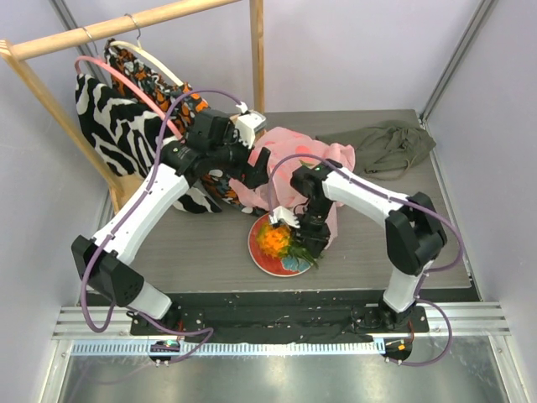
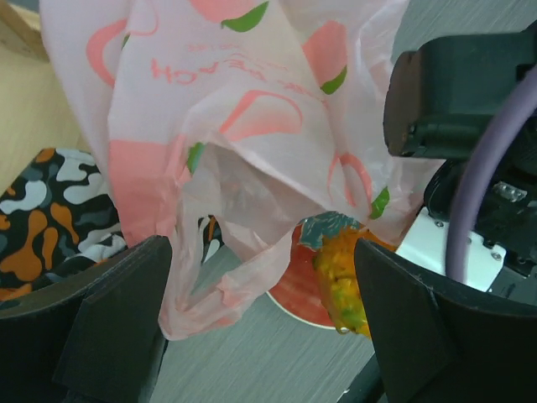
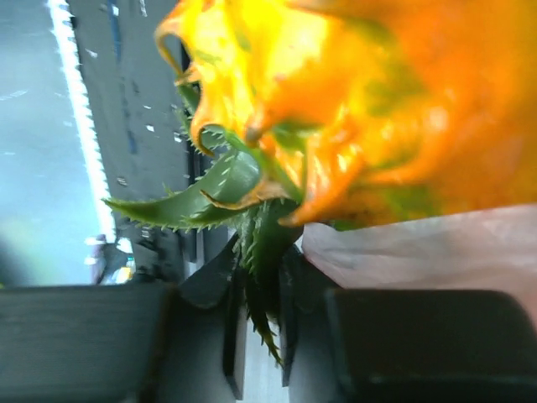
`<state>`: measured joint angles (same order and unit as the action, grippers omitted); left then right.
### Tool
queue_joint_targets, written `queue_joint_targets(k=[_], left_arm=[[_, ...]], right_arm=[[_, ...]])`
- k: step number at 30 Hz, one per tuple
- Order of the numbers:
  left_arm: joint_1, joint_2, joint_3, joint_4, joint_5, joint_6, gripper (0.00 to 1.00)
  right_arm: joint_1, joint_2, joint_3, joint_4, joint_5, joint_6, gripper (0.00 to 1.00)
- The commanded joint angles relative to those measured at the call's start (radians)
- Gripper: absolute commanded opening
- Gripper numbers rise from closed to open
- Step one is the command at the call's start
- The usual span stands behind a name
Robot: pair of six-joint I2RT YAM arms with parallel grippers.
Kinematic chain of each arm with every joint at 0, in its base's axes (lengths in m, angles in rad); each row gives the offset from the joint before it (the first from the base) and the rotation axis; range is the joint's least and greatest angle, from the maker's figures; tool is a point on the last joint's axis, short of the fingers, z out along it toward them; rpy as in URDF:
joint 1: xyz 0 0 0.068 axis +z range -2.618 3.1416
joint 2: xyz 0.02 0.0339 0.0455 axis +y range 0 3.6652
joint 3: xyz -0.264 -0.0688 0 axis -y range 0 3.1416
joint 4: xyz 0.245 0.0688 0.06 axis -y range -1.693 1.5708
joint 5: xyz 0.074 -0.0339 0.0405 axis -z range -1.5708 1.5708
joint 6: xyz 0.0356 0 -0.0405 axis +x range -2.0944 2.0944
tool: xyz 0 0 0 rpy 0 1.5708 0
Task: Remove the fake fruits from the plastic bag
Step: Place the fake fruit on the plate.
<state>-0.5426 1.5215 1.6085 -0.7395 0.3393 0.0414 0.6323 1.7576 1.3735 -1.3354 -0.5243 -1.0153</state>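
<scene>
The pink plastic bag (image 1: pixel 289 159) printed with peaches lies bunched at the table's back centre beneath and behind my right arm. In the left wrist view the bag (image 2: pixel 252 126) hangs in front, one handle loop dangling by the left finger. My left gripper (image 1: pixel 256 168) is at the bag's left edge; its jaws stand wide apart (image 2: pixel 260 336). My right gripper (image 1: pixel 306 242) is opening at the green crown (image 3: pixel 260 252) of the orange pineapple (image 1: pixel 275 238), which rests on the red-and-teal plate (image 1: pixel 267 264). Bag film (image 3: pixel 419 248) lies against the right finger. Other fruits are hidden.
An olive-green cloth (image 1: pixel 382 147) lies at the back right. A wooden rack (image 1: pixel 134 21) at the back left carries zebra-print and orange patterned garments (image 1: pixel 117 126), close behind my left arm. The plate (image 2: pixel 306 285) lies below the bag.
</scene>
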Motion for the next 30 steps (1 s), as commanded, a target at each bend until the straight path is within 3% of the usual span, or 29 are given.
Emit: queue_joint_targets(k=[1,4,6,9,15,20,24,27,30], left_arm=[[0.019,-0.081,-0.047,0.025,-0.003,0.015,0.95],[0.036,-0.103,-0.077,0.025,-0.002,0.023,0.95],[0.038,-0.112,-0.1,0.026,-0.011,0.04,0.95],[0.041,-0.122,-0.134,0.031,-0.003,0.043,0.95],[0.04,-0.202,-0.191,-0.001,-0.002,0.154,0.92],[0.023,-0.334,-0.283,0.005,0.13,0.291,0.97],[-0.136,-0.296,-0.282,-0.046,0.145,0.367,0.98],[-0.268,-0.217,-0.311,0.001,0.092,0.425,0.98],[-0.353,-0.1,-0.312,0.045,0.063,0.475,0.98]], right_arm=[[-0.006,0.1,0.051,-0.036,0.001,0.08,0.25],[-0.006,0.138,0.065,-0.048,0.006,0.077,0.5],[-0.008,0.128,0.059,-0.03,0.007,0.083,0.6],[-0.009,0.109,0.053,-0.018,0.012,0.099,0.67],[-0.081,-0.013,0.104,-0.054,0.027,0.144,0.72],[-0.254,-0.049,0.053,0.016,0.129,0.207,0.73],[-0.429,0.02,0.091,0.12,0.168,0.34,0.73],[-0.537,0.083,0.22,0.191,0.165,0.451,0.72],[-0.563,0.074,0.303,0.186,0.129,0.452,0.73]])
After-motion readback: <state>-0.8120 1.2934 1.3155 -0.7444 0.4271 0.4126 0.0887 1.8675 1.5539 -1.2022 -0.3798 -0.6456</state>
